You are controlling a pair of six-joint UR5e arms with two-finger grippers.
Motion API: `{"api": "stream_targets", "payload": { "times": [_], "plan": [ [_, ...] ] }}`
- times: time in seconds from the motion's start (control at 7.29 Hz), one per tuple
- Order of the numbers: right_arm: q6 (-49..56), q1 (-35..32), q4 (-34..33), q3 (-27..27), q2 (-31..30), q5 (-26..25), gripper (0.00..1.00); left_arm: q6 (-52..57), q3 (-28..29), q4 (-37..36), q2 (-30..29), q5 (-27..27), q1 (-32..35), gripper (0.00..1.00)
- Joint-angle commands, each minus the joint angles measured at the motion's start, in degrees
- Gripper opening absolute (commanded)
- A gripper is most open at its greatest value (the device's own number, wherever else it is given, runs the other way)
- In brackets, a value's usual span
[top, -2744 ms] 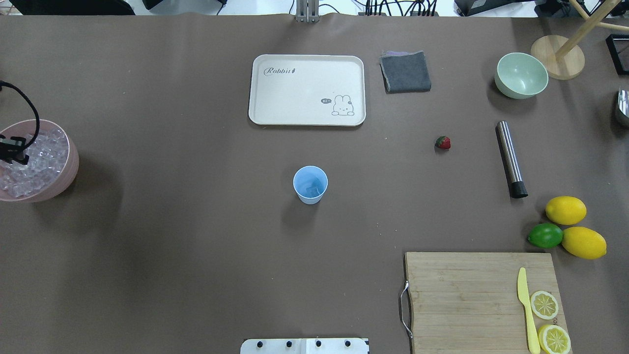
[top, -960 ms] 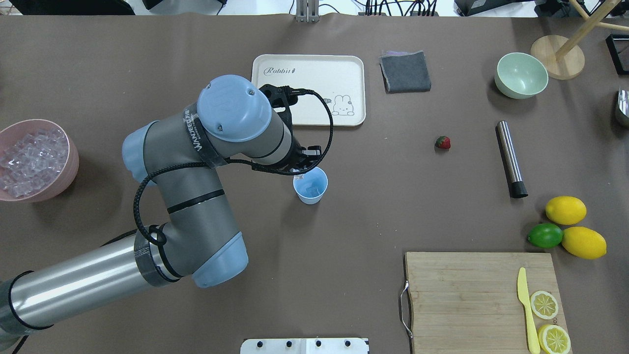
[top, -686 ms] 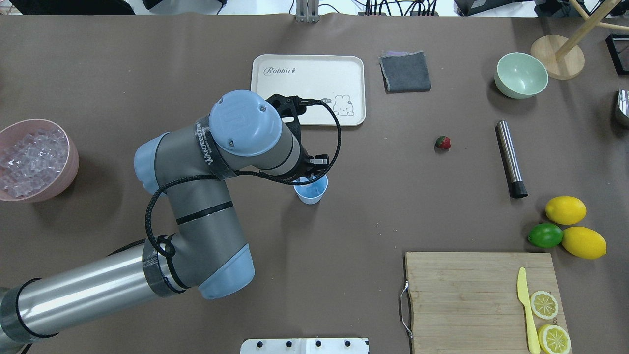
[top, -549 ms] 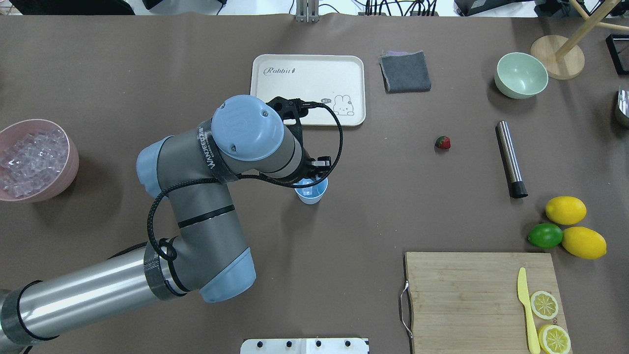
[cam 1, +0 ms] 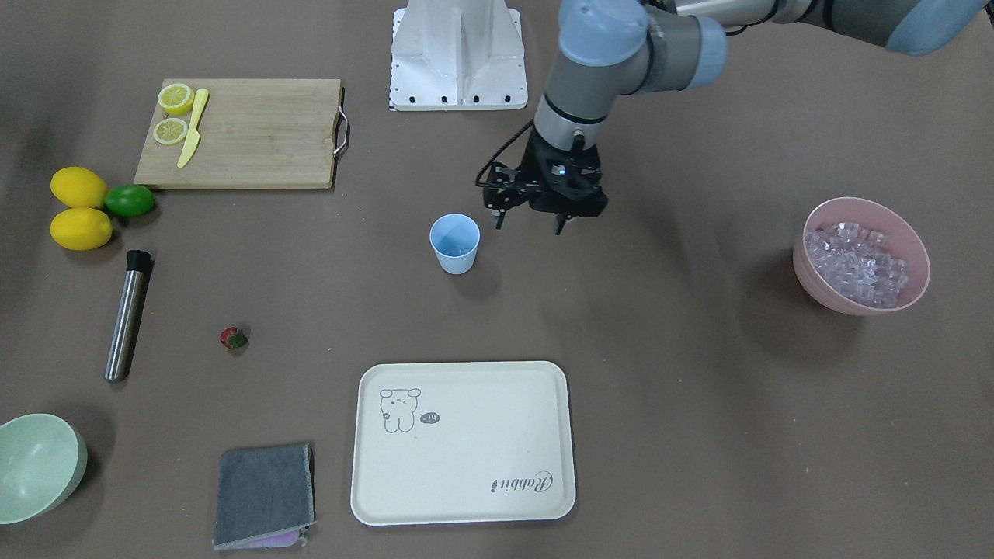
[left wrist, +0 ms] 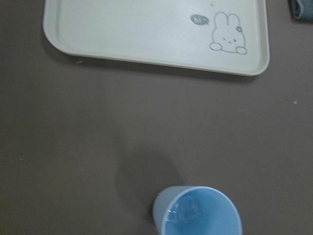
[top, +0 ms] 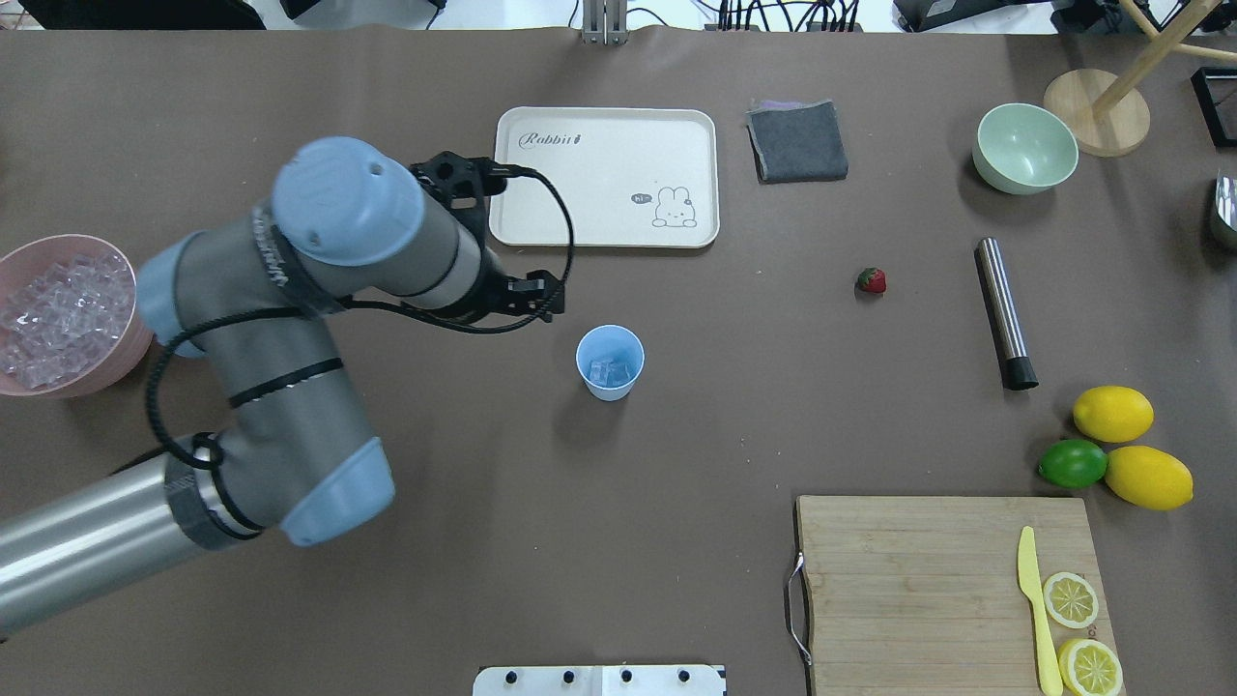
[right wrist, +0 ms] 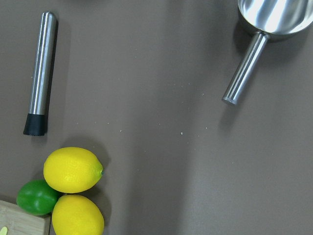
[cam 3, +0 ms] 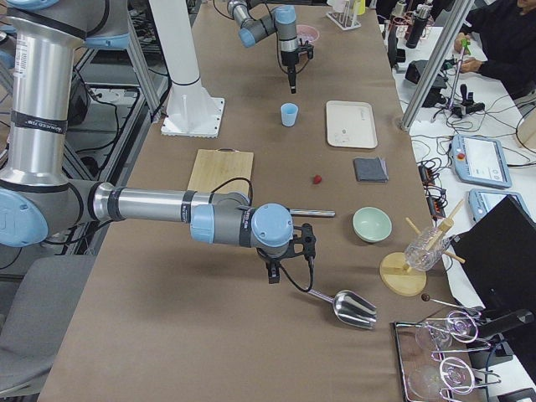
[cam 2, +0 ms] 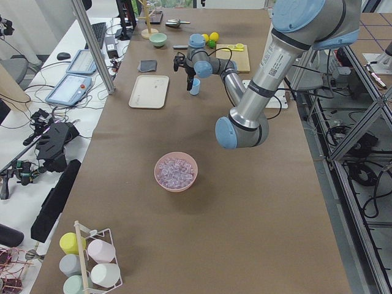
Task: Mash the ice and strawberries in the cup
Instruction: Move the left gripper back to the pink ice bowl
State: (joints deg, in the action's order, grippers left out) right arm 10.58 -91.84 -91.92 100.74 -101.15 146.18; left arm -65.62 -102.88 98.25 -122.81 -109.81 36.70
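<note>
The light blue cup (top: 610, 362) stands upright mid-table, with clear ice cubes (top: 609, 370) at its bottom; it also shows in the front view (cam 1: 455, 242) and the left wrist view (left wrist: 198, 211). My left gripper (cam 1: 528, 223) hangs open and empty above the table, beside the cup on the pink bowl's side. The small red strawberry (top: 871, 280) lies on the table to the cup's right, apart from it. My right gripper (cam 3: 287, 270) shows only in the right side view, near a metal scoop (cam 3: 352, 306); I cannot tell whether it is open or shut.
The pink bowl (top: 140, 329) holds more ice (top: 58, 314) at far left. A cream tray (top: 604, 174) and grey cloth (top: 797, 140) lie behind the cup. A steel muddler (top: 1003, 311), green bowl (top: 1024, 147), lemons, lime (top: 1071, 463) and cutting board (top: 928, 580) are at right.
My left arm came from the pink bowl to over the cup, then drew back to the left. The cup is uncovered again with ice in it.
</note>
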Motion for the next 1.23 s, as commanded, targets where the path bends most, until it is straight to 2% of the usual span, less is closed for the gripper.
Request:
{"api": "stream_targets", "payload": {
  "times": [0.0, 0.14, 0.27, 0.41, 0.55, 0.69, 1.1],
  "plan": [
    [0.0, 0.0, 0.1, 0.1, 0.0, 0.1, 1.00, 15.2, -3.3, 1.4, 12.6, -3.0, 8.8, 0.92],
    [0.0, 0.0, 0.1, 0.1, 0.0, 0.1, 1.00, 22.5, -3.2, 3.1, 18.0, -7.5, 13.6, 0.92],
    [0.0, 0.0, 0.1, 0.2, 0.0, 0.3, 1.00, 23.6, -3.0, 3.5, 22.2, -10.9, 17.4, 0.92],
    [0.0, 0.0, 0.1, 0.1, 0.0, 1.8, 1.00, 25.6, -2.9, 4.1, 26.8, -12.0, 20.6, 0.90],
    [0.0, 0.0, 0.1, 0.1, 0.0, 1.8, 1.00, 28.9, -2.3, 4.0, 29.7, -15.1, 24.8, 0.89],
    [0.1, 0.0, 0.1, 0.0, 0.0, 1.8, 1.00, 29.6, -0.2, 4.1, 31.5, -20.3, 28.0, 0.89],
    [0.1, 0.0, 0.1, 0.0, -0.1, 1.8, 1.00, 29.0, 0.7, 4.1, 34.8, -20.2, 28.2, 0.89]
  ]
}}
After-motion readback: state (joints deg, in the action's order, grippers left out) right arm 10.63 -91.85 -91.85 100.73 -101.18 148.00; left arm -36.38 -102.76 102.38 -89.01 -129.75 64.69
